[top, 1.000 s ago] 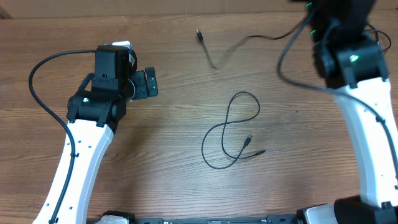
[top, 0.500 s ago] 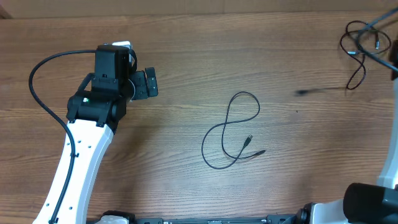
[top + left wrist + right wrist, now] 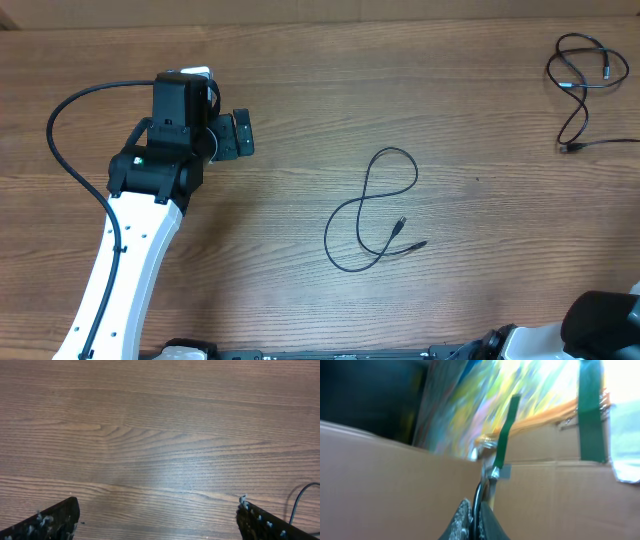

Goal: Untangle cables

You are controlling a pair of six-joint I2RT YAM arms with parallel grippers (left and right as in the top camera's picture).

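Observation:
One thin black cable (image 3: 372,210) lies in a loose figure-eight at the table's middle, both plug ends near its lower right. A second cable (image 3: 578,72) sits looped at the far right corner, a third cable running off the right edge. My left gripper (image 3: 240,133) hovers at the table's left, well apart from both; its jaws (image 3: 157,512) stand wide open over bare wood. My right gripper (image 3: 477,506) is outside the overhead view. In its wrist view it points at cardboard, shut on a black cable (image 3: 479,494) with a metal plug end above the fingertips.
A wooden table (image 3: 300,300) fills the overhead view. The right arm's base (image 3: 600,330) shows at the bottom right corner. Taped cardboard (image 3: 555,495) fills the right wrist view. A thin black cord (image 3: 300,497) curves in at the left wrist view's right edge.
The right arm has swung out of the overhead view to the right, taking the third cable from the top middle to the far right edge. The left arm and middle cable stayed put.

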